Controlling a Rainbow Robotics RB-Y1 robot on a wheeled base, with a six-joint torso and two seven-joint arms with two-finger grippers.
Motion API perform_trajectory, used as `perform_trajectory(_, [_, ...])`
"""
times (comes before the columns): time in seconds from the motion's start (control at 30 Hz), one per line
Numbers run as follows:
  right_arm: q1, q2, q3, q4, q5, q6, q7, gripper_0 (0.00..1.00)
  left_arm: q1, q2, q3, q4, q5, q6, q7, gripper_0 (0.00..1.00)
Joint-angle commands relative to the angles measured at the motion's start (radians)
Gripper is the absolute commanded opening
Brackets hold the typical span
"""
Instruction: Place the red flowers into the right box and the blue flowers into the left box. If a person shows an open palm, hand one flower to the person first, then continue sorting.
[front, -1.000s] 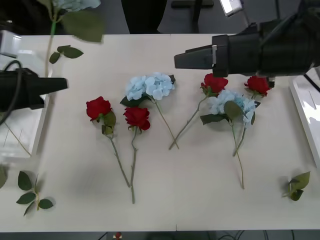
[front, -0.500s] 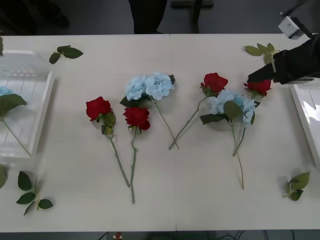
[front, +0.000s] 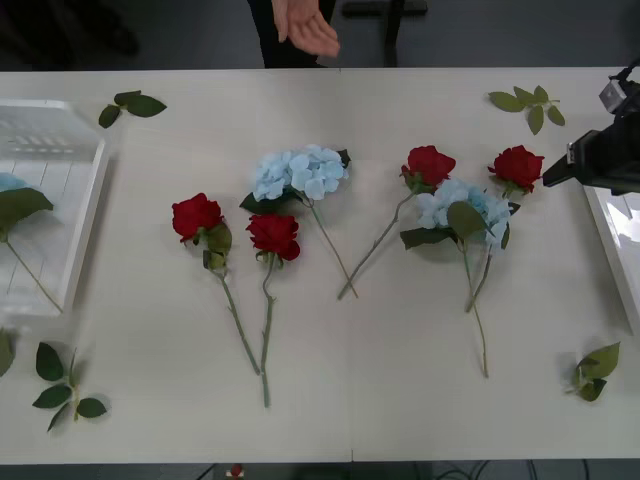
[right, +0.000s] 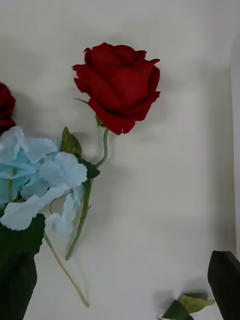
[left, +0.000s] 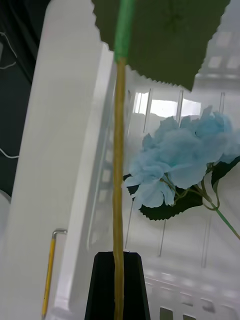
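Looks like a lab/test room: plain white bench (front: 330, 400) w/ staged artificial flowers, dark floor and a black stand base (front: 385, 10) behind.

- Bare table (front: 400, 400) lies open along the near edge, below the stem ends.
- The rightmost rose (front: 517, 166) has clear table toward the right box (front: 606, 240); a hydrangea (front: 462, 213) crowds its other side.
- A palm (front: 308, 30) hangs over the far edge.
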Motion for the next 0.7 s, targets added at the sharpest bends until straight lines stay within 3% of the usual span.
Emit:
perform_trajectory(0.03, [-0.067,0.046,0.031,0.041,0.060,-0.027,-0.096,1.00,-0.083,0.032,-0.056,0.109,-0.007,-0.073,0.043,0.00])
perform_trajectory(0.27, [-0.086,0.133,0.040,0.126,0.250,-0.067,-0.109,1.00,-0.111,0.032,-0.155,0.236,0.004,-0.231,0.039,0.00])
perform_trajectory(0.4, [-0.086,0.172,0.040,0.161,0.331,-0.094,-0.114,1.00,-0.111,0.032,-0.167,0.244,0.024,-0.242,0.027,0.00])
perform_trajectory(0.5, [-0.086,0.201,0.040,0.187,0.392,-0.107,-0.119,1.00,-0.109,0.032,-0.167,0.244,0.036,-0.239,0.013,0.22])
perform_trajectory(0.53, [-0.085,0.216,0.042,0.198,0.417,-0.113,-0.120,1.00,-0.109,0.032,-0.164,0.244,0.047,-0.230,0.009,0.33])
perform_trajectory(0.7, [-0.085,0.267,0.043,0.249,0.497,-0.147,-0.126,1.00,-0.109,0.034,-0.113,0.216,0.082,-0.133,-0.042,0.57])
